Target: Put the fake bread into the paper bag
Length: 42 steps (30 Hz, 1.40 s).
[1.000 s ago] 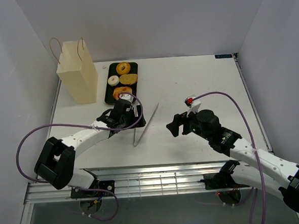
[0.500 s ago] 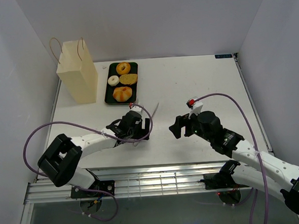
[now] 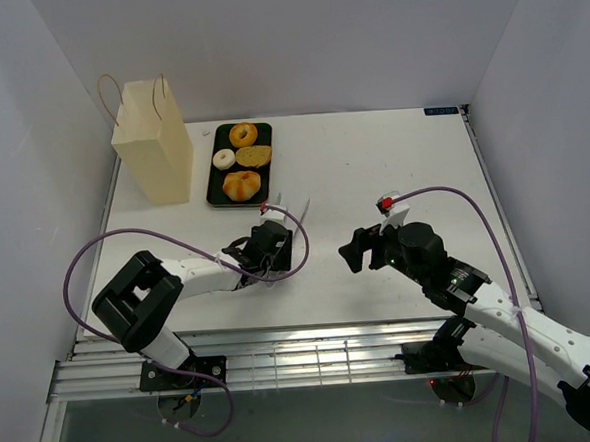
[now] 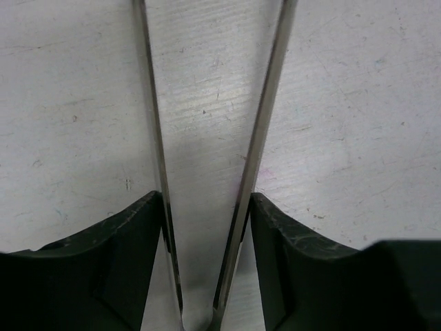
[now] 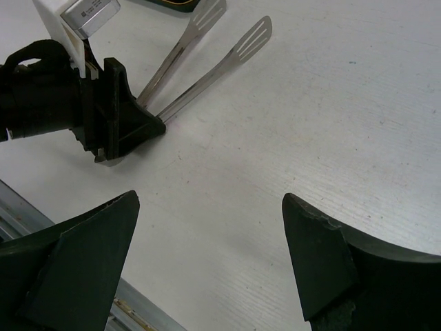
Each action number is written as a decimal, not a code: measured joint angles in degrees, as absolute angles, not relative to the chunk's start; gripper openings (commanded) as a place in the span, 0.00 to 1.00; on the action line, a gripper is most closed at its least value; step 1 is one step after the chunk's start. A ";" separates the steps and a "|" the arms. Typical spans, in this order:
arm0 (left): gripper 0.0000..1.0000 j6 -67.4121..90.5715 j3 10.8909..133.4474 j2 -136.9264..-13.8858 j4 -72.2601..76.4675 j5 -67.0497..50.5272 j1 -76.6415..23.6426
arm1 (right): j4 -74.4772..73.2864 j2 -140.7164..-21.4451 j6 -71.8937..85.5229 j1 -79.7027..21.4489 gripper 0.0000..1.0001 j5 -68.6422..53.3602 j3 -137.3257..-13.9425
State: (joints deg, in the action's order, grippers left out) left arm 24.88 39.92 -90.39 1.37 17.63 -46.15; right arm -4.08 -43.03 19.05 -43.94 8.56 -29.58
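The fake bread lies on a black tray (image 3: 214, 192): an orange-brown ring (image 3: 243, 134), a white ring (image 3: 223, 158), a flat tan piece (image 3: 254, 155) and a golden bun (image 3: 241, 185). The cream paper bag (image 3: 155, 149) stands upright left of the tray. My left gripper (image 3: 275, 250) is low on the table, below the tray. Its fingers (image 4: 131, 234) press against both arms of a pair of metal tongs (image 4: 265, 131), near their hinge end. The tongs' slotted tips (image 5: 238, 45) point toward the tray. My right gripper (image 5: 210, 200) hovers open over bare table, to the right of the tongs.
White walls enclose the table on three sides. A metal rail (image 3: 283, 357) runs along the near edge. Purple cables loop from both arms. Bare tabletop lies to the right of the tray and behind my right arm.
My left gripper has moved from the tray's near end down to the tongs and its jaws have closed onto their arms. The right arm has drifted slightly to the right.
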 measured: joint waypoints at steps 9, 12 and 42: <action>0.59 25.85 39.81 -90.11 1.28 17.93 -46.52 | -4.82 -41.78 19.05 -43.88 0.90 9.37 -28.97; 0.59 26.44 39.94 -88.88 -1.21 16.45 -46.63 | -5.13 -41.54 19.05 -43.88 0.90 9.54 -28.97; 0.46 29.36 50.81 -65.78 -20.45 -2.33 -26.85 | -10.68 -36.99 19.05 -43.88 0.90 10.59 -29.58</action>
